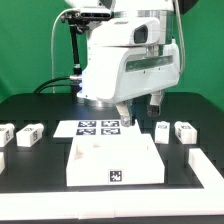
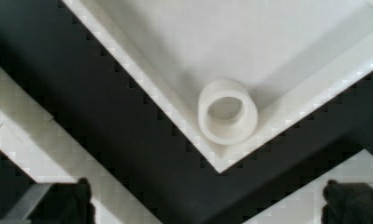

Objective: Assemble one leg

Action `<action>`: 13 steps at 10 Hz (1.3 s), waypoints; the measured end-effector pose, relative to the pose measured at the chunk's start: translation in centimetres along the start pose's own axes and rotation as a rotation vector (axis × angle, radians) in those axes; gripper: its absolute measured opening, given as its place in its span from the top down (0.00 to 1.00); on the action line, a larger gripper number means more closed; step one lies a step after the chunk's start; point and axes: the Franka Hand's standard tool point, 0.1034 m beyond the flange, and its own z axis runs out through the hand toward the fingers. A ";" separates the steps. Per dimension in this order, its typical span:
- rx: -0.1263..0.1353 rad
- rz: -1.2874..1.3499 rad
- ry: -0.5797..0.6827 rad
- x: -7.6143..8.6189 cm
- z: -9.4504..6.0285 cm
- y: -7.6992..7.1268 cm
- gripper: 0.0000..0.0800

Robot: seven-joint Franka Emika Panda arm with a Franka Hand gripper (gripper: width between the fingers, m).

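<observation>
Several small white legs with tags lie on the black table: two at the exterior view's left [image 1: 30,133], two at its right [image 1: 161,131]. The large flat white tabletop panel [image 1: 115,160] lies at the front centre. My gripper [image 1: 138,112] hangs above the panel's near right corner, open and empty, touching nothing. In the wrist view the panel's corner with its round socket [image 2: 227,108] is in the middle, and my gripper [image 2: 204,205] shows two dark fingertips [image 2: 58,203] set wide apart. No leg shows in the wrist view.
The marker board [image 1: 98,128] lies flat behind the panel, under the arm. A second right-hand leg [image 1: 185,131] lies further out. A white piece [image 1: 205,176] sits at the front right edge. Cables hang behind the arm.
</observation>
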 end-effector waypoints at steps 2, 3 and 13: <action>-0.005 -0.093 0.006 -0.5 0.4 -0.4 0.19; 0.013 -0.206 -0.008 -1.8 1.3 -1.7 0.19; 0.026 -0.558 0.006 -9.1 4.6 -5.0 0.19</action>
